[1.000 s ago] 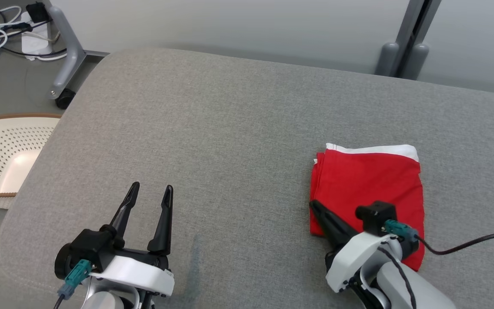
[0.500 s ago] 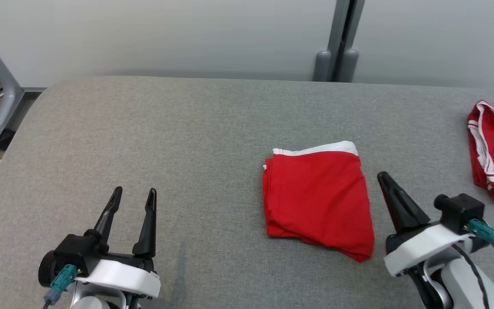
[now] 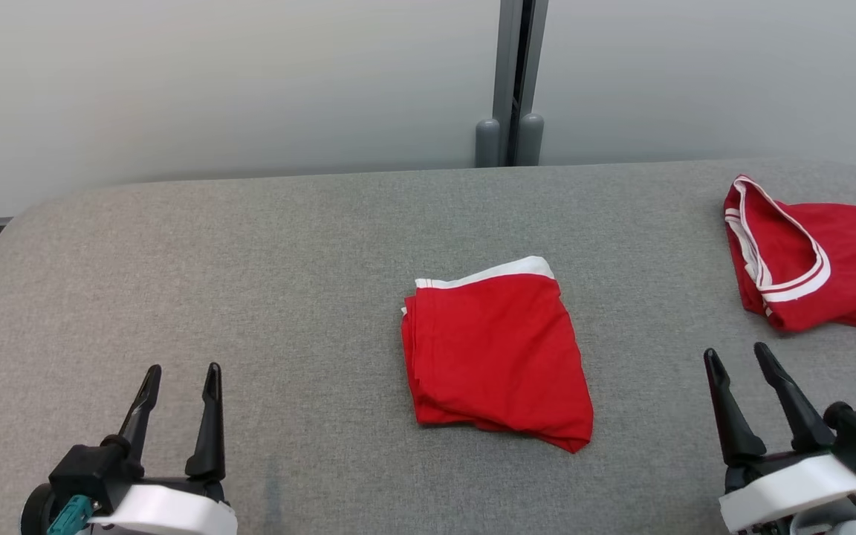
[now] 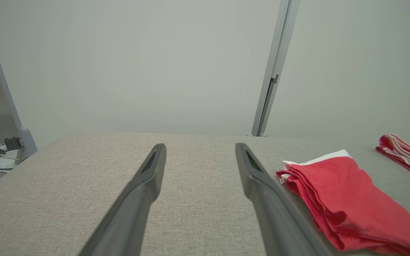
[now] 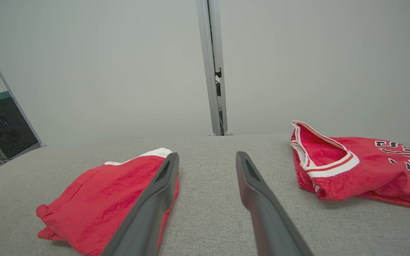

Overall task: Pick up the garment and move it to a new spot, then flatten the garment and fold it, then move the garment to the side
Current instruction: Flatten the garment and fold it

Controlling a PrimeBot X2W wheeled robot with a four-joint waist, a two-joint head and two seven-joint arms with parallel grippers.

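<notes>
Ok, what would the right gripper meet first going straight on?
Probably nothing: the right gripper points through the gap between the folded red garment and the red lettered jersey, over bare grey padded surface; height unclear.

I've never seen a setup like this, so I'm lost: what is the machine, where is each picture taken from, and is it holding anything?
It is a two-armed robot. One picture looks down from its head; the other two look along each wrist's dark fingers. On the grey padded surface lie a folded red garment in the middle and an unfolded red jersey to the robot's right. The left gripper and right gripper sit clear of both, jaws open, holding nothing.
</notes>
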